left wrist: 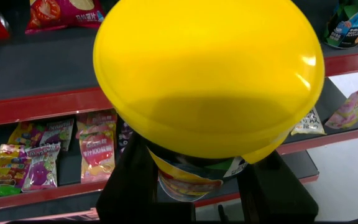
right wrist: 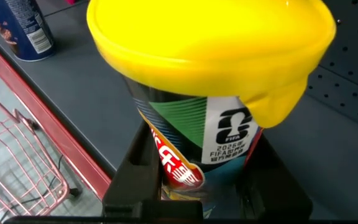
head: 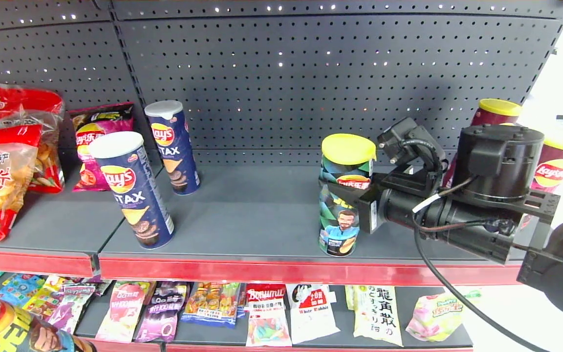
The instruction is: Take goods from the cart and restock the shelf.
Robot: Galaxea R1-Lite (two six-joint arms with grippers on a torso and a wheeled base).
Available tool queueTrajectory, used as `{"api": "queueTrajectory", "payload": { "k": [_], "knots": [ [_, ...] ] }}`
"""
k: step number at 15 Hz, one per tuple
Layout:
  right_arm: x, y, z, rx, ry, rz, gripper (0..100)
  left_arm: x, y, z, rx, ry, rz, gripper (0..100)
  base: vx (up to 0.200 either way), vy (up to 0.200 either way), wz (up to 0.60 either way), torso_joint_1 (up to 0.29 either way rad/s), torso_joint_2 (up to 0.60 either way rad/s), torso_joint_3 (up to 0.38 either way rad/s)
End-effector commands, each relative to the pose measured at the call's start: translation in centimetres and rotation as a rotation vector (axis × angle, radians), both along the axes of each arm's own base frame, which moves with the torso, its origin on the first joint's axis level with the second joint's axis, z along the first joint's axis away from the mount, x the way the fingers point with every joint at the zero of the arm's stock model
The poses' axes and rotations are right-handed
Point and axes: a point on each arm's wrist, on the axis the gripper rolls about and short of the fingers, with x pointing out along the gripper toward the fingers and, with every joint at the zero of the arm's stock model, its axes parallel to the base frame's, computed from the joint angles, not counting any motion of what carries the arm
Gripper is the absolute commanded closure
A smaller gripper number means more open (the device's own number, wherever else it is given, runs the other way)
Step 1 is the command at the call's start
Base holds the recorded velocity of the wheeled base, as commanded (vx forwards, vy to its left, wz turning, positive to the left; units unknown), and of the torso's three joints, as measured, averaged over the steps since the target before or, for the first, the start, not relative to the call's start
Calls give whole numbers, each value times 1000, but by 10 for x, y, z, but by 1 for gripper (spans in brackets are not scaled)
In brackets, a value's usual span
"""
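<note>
A: What is our right gripper doing?

B: Its fingers are squeezed tight on the green can with the yellow lid. We hold it around its middle, from the side.

A: Where is that can?

B: It stands straight up, lid on top, on the grey shelf, close to the red front edge. Its bottom looks like it touches the board, but we can't be sure.

A: So what matters next?

B: The can points up and down, and our arm comes in from the right. We think the fingers should open and pull back to the right, so we don't tip the can over the edge.

A: And our left gripper?

B: It hugs a second yellow-lid can. In the head view that one is low down on the left, lower than the grey shelf and well apart from the blue cans. Our right gripper is much nearer to the shelf.
</note>
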Motion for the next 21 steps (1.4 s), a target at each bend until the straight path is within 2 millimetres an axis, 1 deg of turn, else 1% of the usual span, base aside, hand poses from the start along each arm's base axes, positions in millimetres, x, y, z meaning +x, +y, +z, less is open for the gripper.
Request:
{"api": "queueTrajectory", "payload": {
  "k": [1, 4, 12, 13, 17, 21],
  "knots": [
    [-3, -1, -2, -5, 8, 4, 100, -2, 0, 0, 0, -9, 1, 100, 0, 0, 0, 0, 0, 0],
    [-3, -1, -3, 14, -8, 4, 100, -1, 0, -2, 0, -2, 0, 100, 0, 0, 0, 0, 0, 0],
    [-4, 0, -5, -8, -19, 10, 100, -1, 0, -2, 0, 2, -2, 100, 0, 0, 0, 0, 0, 0],
    [-5, -1, -8, -28, -18, 10, 0, 0, 0, -2, -1, 2, -3, 100, 0, 0, 0, 0, 0, 0],
    [-7, -2, -6, -26, -24, 12, 0, 0, 0, -3, 0, 8, -5, 100, 0, 0, 0, 0, 0, 0],
    [-15, -8, -6, -25, -24, 6, 0, 1, 0, -6, 0, 18, -6, 100, 0, 0, 0, 0, 0, 0]
  ]
}}
